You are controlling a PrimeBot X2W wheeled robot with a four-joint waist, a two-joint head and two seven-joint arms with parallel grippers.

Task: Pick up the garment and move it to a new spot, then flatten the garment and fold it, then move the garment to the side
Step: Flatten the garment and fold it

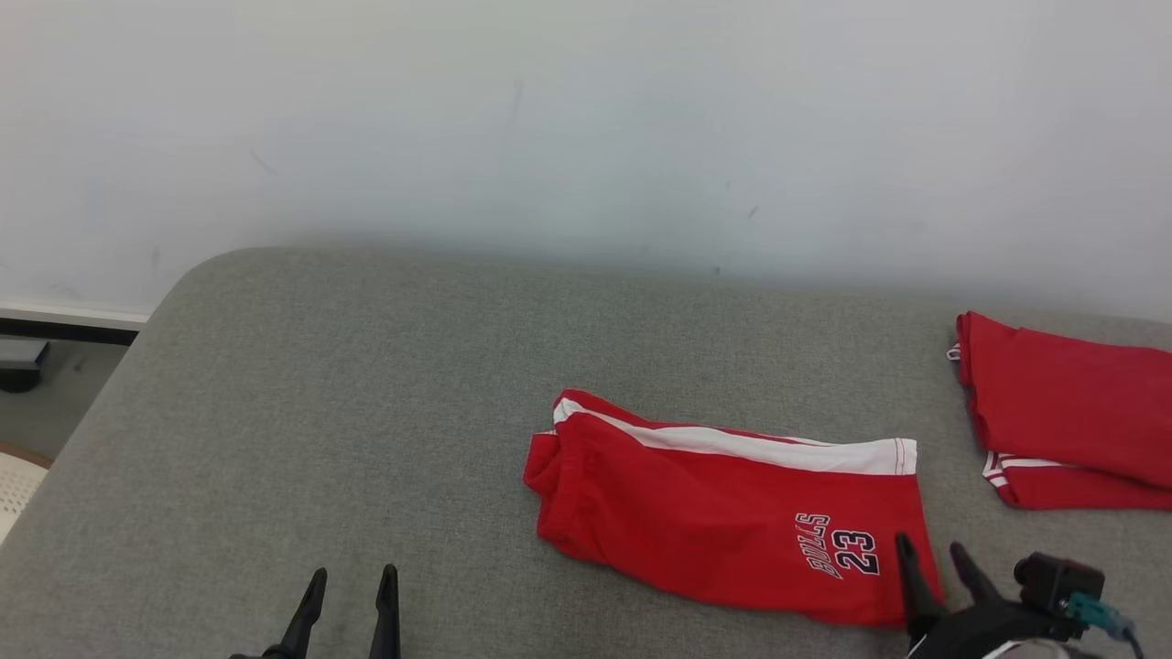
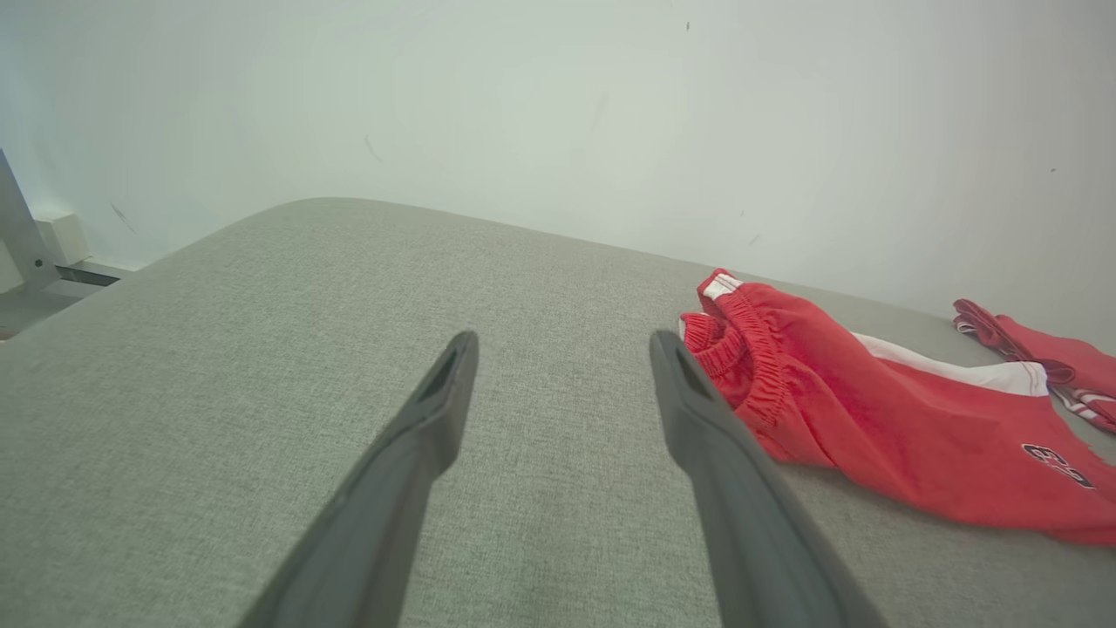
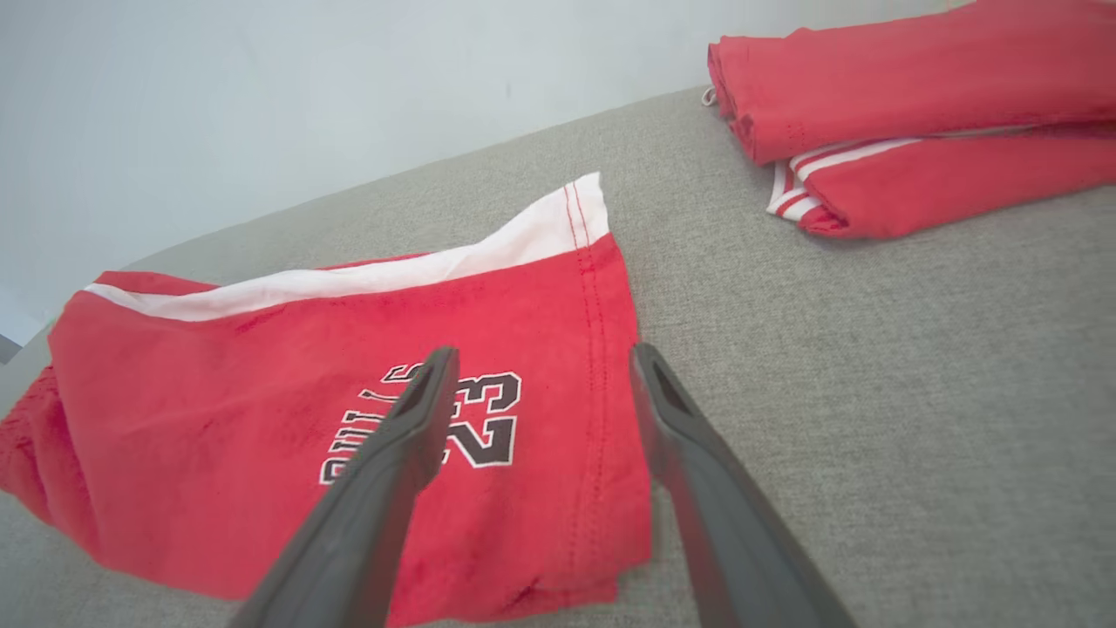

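The garment (image 1: 723, 508) is a pair of red shorts with a white side stripe and "BULLS 23" print, folded flat on the grey surface (image 1: 320, 412). My right gripper (image 1: 934, 554) hovers open over its right hem corner, fingers apart with nothing between them; in the right wrist view the right gripper (image 3: 536, 371) sits above the garment (image 3: 261, 419) beside the printed number. My left gripper (image 1: 352, 590) stands open at the lower left, well clear of the cloth. In the left wrist view the left gripper (image 2: 562, 349) has the garment's (image 2: 872, 410) waistband just to the right of its right finger.
A second folded red garment (image 1: 1071, 412) lies at the right edge of the surface, also in the right wrist view (image 3: 915, 113). A pale wall (image 1: 586, 128) runs behind. The surface's rounded left corner drops to the floor (image 1: 46, 403).
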